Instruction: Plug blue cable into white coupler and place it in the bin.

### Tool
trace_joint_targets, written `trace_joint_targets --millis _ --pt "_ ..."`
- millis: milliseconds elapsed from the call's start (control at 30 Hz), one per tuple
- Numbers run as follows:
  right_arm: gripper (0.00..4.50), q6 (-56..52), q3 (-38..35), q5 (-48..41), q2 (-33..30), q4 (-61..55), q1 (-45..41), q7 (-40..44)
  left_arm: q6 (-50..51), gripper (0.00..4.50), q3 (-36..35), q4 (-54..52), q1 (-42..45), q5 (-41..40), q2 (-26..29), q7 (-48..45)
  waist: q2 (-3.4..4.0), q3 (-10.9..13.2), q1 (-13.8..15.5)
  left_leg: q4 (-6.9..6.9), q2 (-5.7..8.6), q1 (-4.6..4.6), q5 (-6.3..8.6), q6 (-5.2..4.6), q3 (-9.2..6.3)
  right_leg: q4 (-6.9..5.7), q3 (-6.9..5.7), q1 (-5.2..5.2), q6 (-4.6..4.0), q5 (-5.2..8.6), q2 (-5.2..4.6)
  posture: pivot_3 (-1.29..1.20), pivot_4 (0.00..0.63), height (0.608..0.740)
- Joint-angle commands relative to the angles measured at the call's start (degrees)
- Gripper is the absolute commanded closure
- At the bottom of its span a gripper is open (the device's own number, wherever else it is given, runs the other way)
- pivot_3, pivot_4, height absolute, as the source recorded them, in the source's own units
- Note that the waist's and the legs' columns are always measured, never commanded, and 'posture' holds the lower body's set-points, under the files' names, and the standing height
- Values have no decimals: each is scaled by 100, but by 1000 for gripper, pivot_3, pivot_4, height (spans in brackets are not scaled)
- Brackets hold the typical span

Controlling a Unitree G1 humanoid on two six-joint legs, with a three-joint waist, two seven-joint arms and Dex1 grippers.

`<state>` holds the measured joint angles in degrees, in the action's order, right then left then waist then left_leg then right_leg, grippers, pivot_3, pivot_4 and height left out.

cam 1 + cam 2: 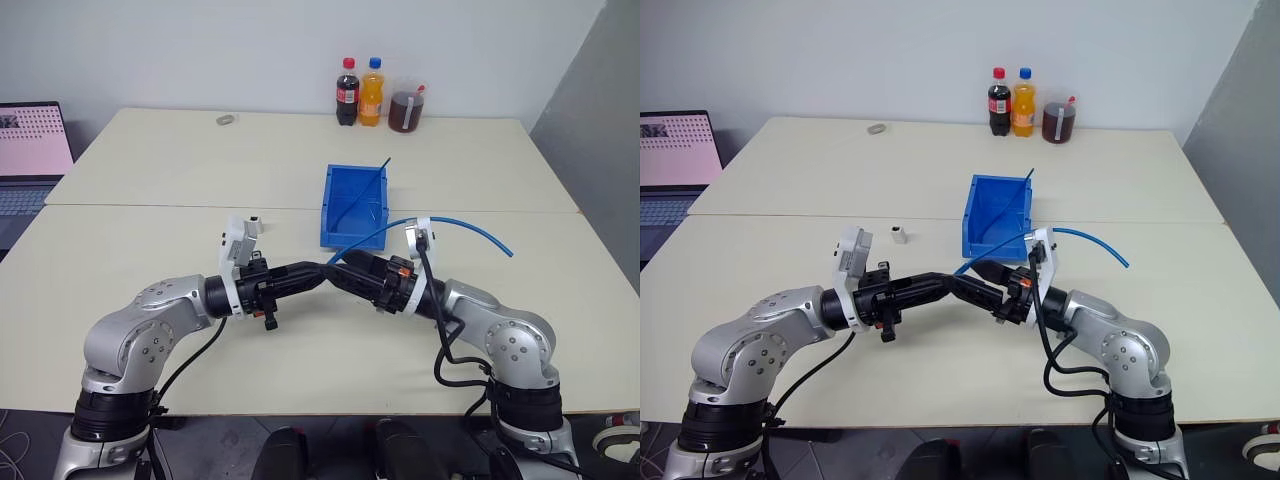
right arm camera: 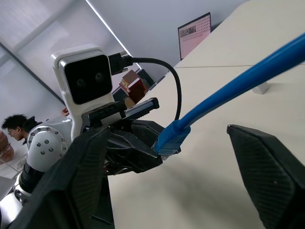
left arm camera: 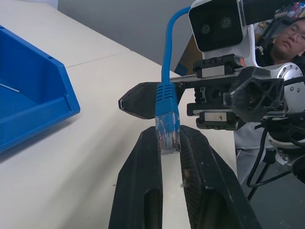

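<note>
- Above the near table, between the two arms, the blue cable (image 3: 167, 90) is held by its clear plug (image 3: 167, 135), pinched between the closed fingers of the left gripper (image 3: 169, 143).
- The right gripper (image 2: 167, 157) is spread wide around the cable's boot, its fingers apart from it.
- The white coupler (image 1: 899, 235) is seen standing on the table, left of the bin (image 1: 992, 232).
- Two bottles (image 1: 1025, 103) and a jug of dark liquid are lined up at the far edge.
</note>
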<state>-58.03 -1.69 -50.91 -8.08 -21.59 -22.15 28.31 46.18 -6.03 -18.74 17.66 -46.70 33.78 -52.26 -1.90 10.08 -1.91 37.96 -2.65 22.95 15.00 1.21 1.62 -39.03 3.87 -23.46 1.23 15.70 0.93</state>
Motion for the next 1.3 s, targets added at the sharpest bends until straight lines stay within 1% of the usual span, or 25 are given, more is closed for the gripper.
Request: trace_joint_targets --millis 33,100,233,333,433,467,833,900,933,1000,1133,1167,1267,1300 --pt "1319 104 12 -233 39 -57 -141 67 13 4251 -43 -263 24 -133 67 28 0 0 -1 0 0 0 0 0 0 0 0 0 0 0 0 0 150 740" --pt "1807 101 21 -264 33 -52 -150 81 22 4251 -39 -286 21 -155 77 48 0 0 -1 0 0 0 0 0 0 0 1 0 0 0 0 0 150 740" --pt "2920 94 21 -361 25 -36 -169 78 72 4251 -22 -346 5 -199 108 55 0 0 -2 -1 0 0 0 0 0 0 2 0 1 0 0 0 150 740" --pt "3506 81 3 -437 24 -29 -178 61 126 4251 -33 -399 -23 -237 143 51 0 0 -3 -1 0 0 0 0 0 1 1 0 1 0 0 0 150 740" --pt "4212 58 10 -501 3 -29 -175 80 143 4251 -59 -456 -78 -282 180 83 1 0 -7 -2 0 0 0 0 0 1 3 -1 1 1 0 0 150 740" --pt "4368 55 17 -519 -7 -31 -172 84 141 4254 -64 -466 -87 -292 189 95 1 1 -7 -2 -1 0 0 0 0 1 3 -1 1 1 0 0 150 740" --pt "4373 54 108 -609 -105 -63 -134 134 194 4256 25 -405 14 -381 219 116 1 1 -6 -2 0 1 0 0 1 2 5 -2 2 1 0 0 150 740" --pt "4373 58 115 -604 -124 -80 -122 130 140 3551 99 -391 19 -180 274 186 1 1 -6 -2 0 1 0 0 0 2 5 -2 1 1 0 0 150 740" --pt "4373 73 123 -591 -128 -83 -117 125 137 3452 104 -389 17 -154 277 224 1 1 -7 -2 0 1 0 0 0 2 6 -2 2 1 0 0 150 740" --pt "4373 104 137 -574 -143 -79 -113 115 111 3114 114 -399 16 -124 285 260 1 1 -7 -3 0 1 0 0 1 3 6 -2 2 1 0 0 150 740" --pt "4373 202 184 -476 -188 -59 -102 116 59 2298 44 -543 -72 -46 301 418 1 1 -6 -3 -1 1 0 0 1 3 7 -3 2 1 0 0 150 740" --pt "4373 223 196 -462 -200 -51 -99 124 55 2031 14 -596 -132 -38 323 440 1 1 -6 -3 -1 1 0 0 1 3 7 -3 2 1 0 0 150 740" --pt "4373 299 213 -421 -229 -19 -91 131 66 1502 -113 -750 -431 -49 415 500 1 1 -22 -6 -1 1 0 0 3 4 9 -5 2 1 0 0 150 740" --pt "4373 337 227 -389 -250 -3 -93 137 27 1210 -130 -795 -582 6 477 481 1 1 -31 -7 -2 1 0 0 5 4 11 -6 2 2 0 0 150 740"
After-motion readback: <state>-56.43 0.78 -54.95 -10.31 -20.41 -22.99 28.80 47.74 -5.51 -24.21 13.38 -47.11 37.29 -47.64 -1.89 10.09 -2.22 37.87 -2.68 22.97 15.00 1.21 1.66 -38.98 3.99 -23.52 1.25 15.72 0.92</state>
